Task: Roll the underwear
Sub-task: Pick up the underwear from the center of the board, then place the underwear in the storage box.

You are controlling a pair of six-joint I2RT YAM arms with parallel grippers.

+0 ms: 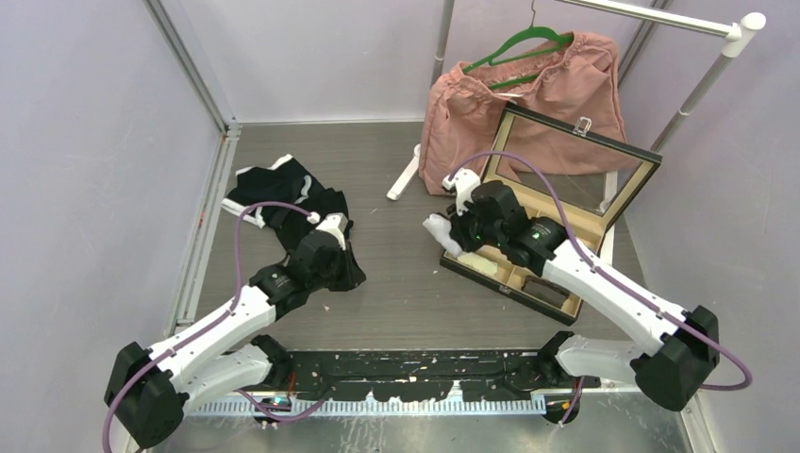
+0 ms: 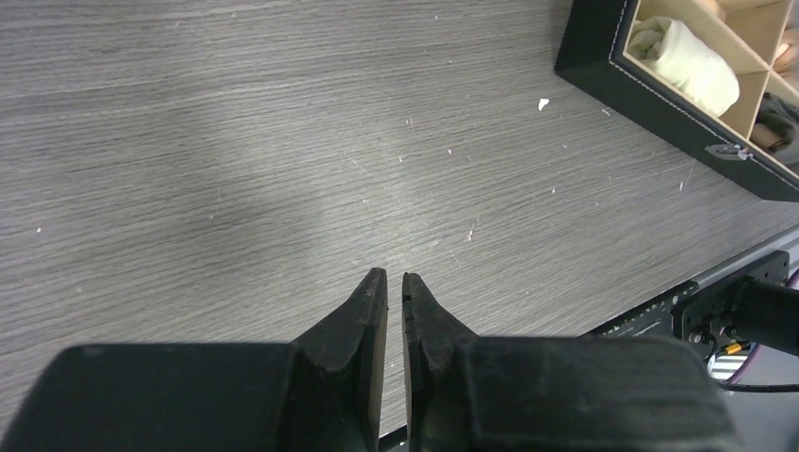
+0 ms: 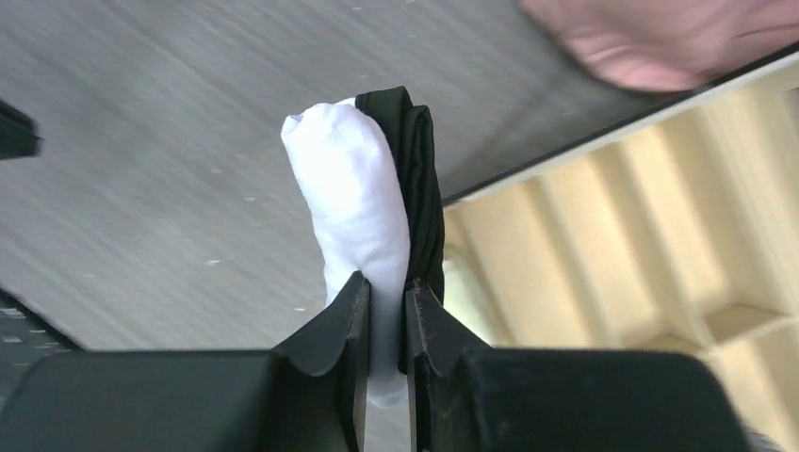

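A: Where is the underwear seen?
B: Black underwear is heaped at centre-left, beside the left end effector, which is narrowed and empty.
A: And rightward?
B: Rolled underwear is pinched by the right end effector at the box edge, seemingly for stowing.

Loose underwear lies at the desk's left rear. Compartment box stands on the right side, lid raised. Hung garment directly behind it. Rolled underwear over the box's left edge.
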